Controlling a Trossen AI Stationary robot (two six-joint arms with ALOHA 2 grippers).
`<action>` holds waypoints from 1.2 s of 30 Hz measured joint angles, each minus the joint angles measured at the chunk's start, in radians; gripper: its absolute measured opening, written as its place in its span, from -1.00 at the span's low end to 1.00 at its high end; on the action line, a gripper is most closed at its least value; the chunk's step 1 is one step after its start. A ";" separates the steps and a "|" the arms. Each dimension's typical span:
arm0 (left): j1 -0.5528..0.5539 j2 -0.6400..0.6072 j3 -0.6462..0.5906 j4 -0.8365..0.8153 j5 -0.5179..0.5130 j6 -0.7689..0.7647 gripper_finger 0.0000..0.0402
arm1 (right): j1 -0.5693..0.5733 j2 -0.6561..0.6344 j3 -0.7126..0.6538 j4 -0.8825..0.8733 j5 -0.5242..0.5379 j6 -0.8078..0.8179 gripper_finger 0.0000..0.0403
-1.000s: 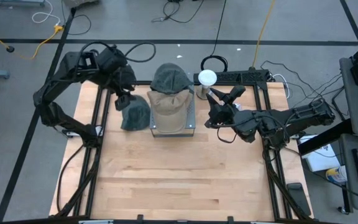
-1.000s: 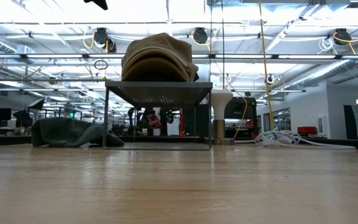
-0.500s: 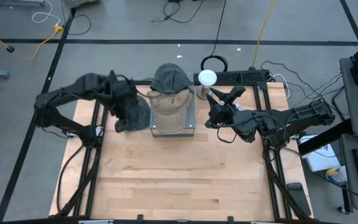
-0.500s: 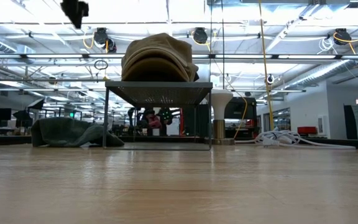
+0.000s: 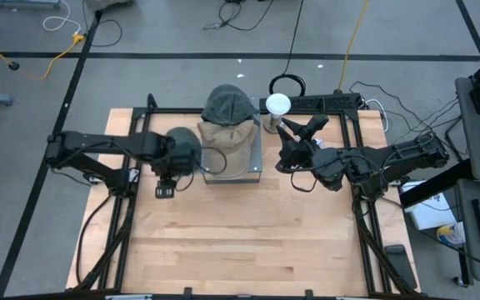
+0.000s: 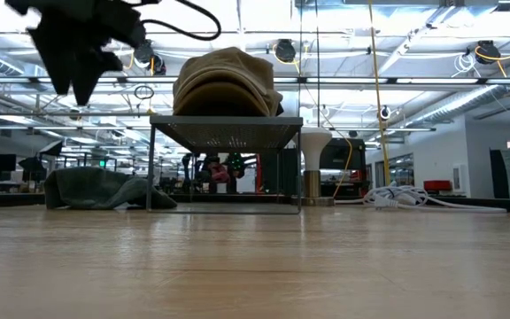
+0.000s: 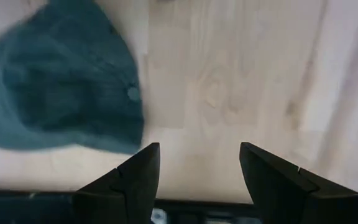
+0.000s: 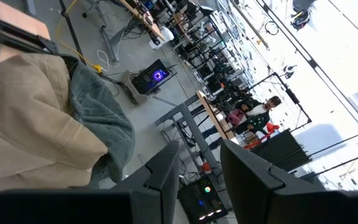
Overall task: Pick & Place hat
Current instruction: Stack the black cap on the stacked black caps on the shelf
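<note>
A dark green hat (image 5: 188,140) lies flat on the wooden table beside the wire rack's left side; it shows too in the left wrist view (image 7: 61,81) and the low view (image 6: 96,188). My left gripper (image 5: 165,185) (image 7: 197,155) hovers open above the table, just near of this hat, pointing down; the low view shows it high above the hat (image 6: 78,84). A tan hat (image 5: 227,142) (image 6: 224,81) sits on the rack. A grey-green hat (image 5: 227,104) rests behind the tan one. My right gripper (image 5: 298,127) (image 8: 199,152) waits open, right of the rack.
The wire rack (image 5: 257,160) (image 6: 224,131) stands at the table's far middle on thin legs. A white mushroom-shaped stand (image 5: 277,104) (image 6: 312,159) is at its far right. White cables (image 6: 405,197) lie by the far right edge. Bare wood (image 5: 240,233) fills the near half.
My left arm has swung from the table's far left edge toward the near edge, passing over the dark green hat and coming down; its gripper now hangs just near of the hat. The hats have not moved.
</note>
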 joint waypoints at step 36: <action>-0.060 -0.270 -0.505 0.618 -0.386 -0.066 0.12 | -0.028 0.000 0.000 0.019 -0.080 -0.042 -0.46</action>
